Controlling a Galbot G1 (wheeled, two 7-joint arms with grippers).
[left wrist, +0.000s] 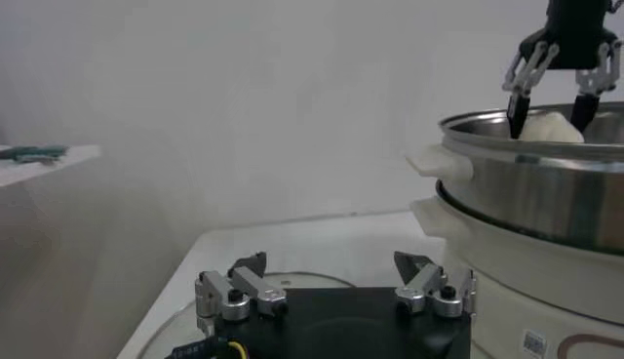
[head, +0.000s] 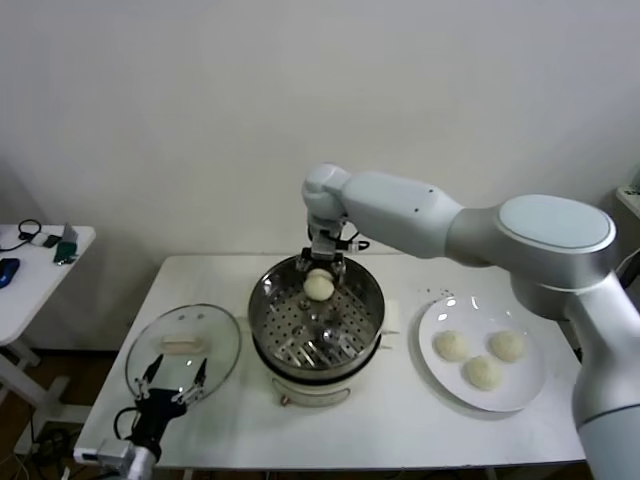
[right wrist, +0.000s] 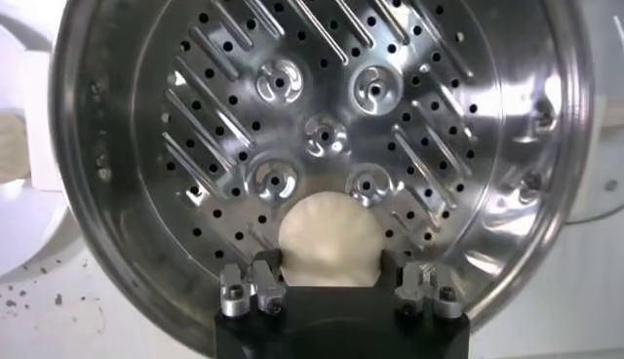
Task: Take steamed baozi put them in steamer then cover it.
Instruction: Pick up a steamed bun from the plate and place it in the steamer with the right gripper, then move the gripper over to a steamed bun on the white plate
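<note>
Right gripper (right wrist: 330, 285) fingers apart astride baozi (right wrist: 330, 242) in steamer (right wrist: 117, 146), left gripper (head: 172, 380) fingers apart over cover (head: 225, 345)

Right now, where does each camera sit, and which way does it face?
Head: high, looking down at the table; both arms show.
Left wrist: low over the cover, facing the back wall, steamer at the right edge; left hand shows.
Right wrist: above the steamer, looking down; right hand astride a baozi.
All three share that baozi.
</note>
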